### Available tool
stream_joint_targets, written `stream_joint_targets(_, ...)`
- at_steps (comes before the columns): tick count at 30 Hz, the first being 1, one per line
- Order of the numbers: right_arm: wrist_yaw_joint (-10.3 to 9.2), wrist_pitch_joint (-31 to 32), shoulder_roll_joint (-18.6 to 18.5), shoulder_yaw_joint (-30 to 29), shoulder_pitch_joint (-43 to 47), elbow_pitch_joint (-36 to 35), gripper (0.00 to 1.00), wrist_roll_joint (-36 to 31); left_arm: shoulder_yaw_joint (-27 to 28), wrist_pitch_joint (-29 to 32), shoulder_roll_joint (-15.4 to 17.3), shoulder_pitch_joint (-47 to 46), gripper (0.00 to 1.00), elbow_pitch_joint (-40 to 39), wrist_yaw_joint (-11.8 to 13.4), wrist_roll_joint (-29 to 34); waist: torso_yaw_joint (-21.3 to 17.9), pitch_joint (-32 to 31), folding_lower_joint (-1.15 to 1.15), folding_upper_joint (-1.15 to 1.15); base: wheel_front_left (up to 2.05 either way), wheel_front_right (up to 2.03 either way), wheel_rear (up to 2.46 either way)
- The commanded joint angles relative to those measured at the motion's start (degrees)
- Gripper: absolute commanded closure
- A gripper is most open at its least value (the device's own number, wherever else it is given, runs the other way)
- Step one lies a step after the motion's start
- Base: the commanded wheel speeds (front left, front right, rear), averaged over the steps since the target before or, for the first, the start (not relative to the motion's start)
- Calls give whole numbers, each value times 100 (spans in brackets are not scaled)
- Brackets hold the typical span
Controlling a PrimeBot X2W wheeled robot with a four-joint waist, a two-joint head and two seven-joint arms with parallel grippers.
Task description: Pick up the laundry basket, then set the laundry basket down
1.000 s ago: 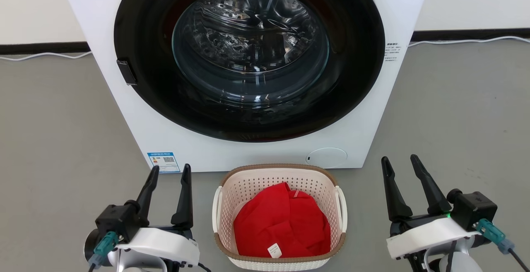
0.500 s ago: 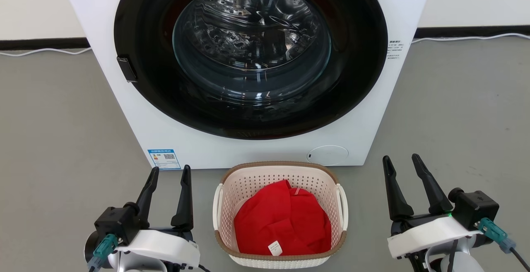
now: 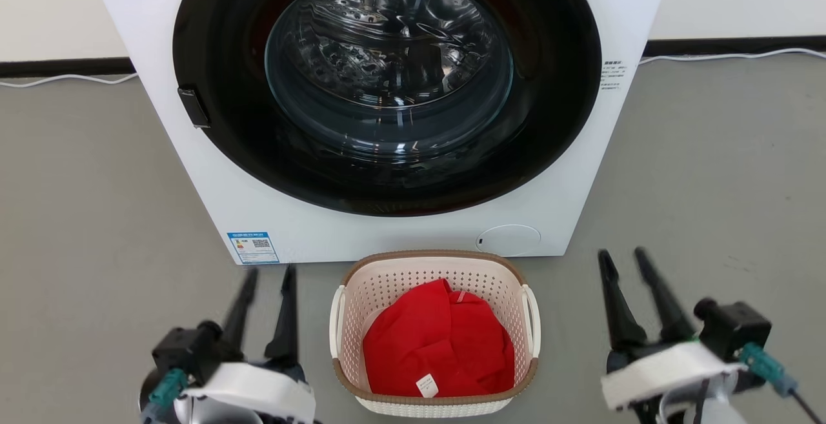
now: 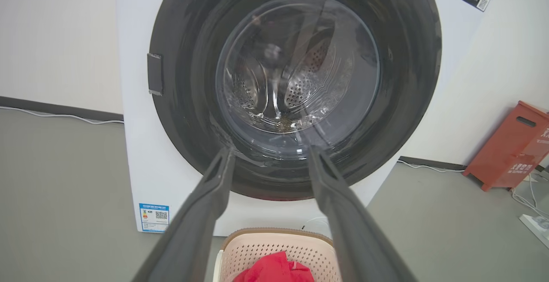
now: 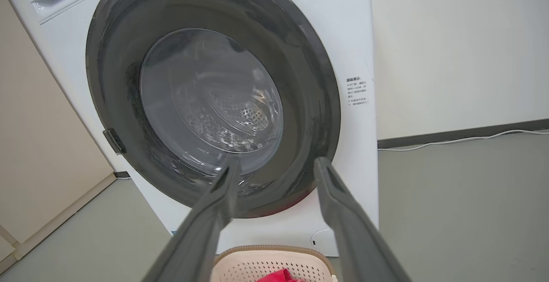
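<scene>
Laundry basket [image 3: 432, 256] of cream perforated plastic with a brown rim sits on the grey floor [image 3: 90, 217], just in front of the white washer [image 3: 213, 198] and below its round dark door [image 3: 387, 82]. A red cloth [image 3: 439, 340] with a small white tag lies inside it. The left gripper [image 3: 269, 272] hovers to its left and the right gripper [image 3: 621, 254] to its right, both apart from the white side handles, fingers pointing toward the washer. Both sets of jaws stand released, spread with nothing between them. Both grippers look blurred in the head view.
</scene>
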Motion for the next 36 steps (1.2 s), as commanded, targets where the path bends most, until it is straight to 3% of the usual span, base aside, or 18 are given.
stream_joint_targets(1, 0, 0, 10, 3, 21, 73, 100, 4, -3, 7, -10, 16, 100, 74, 0, 0, 0, 0, 0, 0, 0, 0, 0)
stream_joint_targets(6, 0, 36, 37, -6, 157, 230, 100, 179, 18, 51, -30, 108, 100, 254, -13, -159, 2, -4, 1, 0, 0, 0, 0)
stream_joint_targets(9, 1, 91, 33, -29, 156, 220, 100, 432, 60, 119, -27, 100, 100, 254, -31, -394, 6, -23, 13, 0, 0, 0, 0)
stream_joint_targets(14, 3, 160, 28, -57, 145, 222, 100, 747, 112, 202, -24, 80, 100, 267, -54, -689, 11, -20, 1, 0, 0, 0, 0)
stream_joint_targets(36, 10, 453, 18, -186, 101, 207, 100, 2062, 337, 557, -10, -1, 100, 303, -150, -1923, 31, -50, 0, 0, 0, 0, 0)
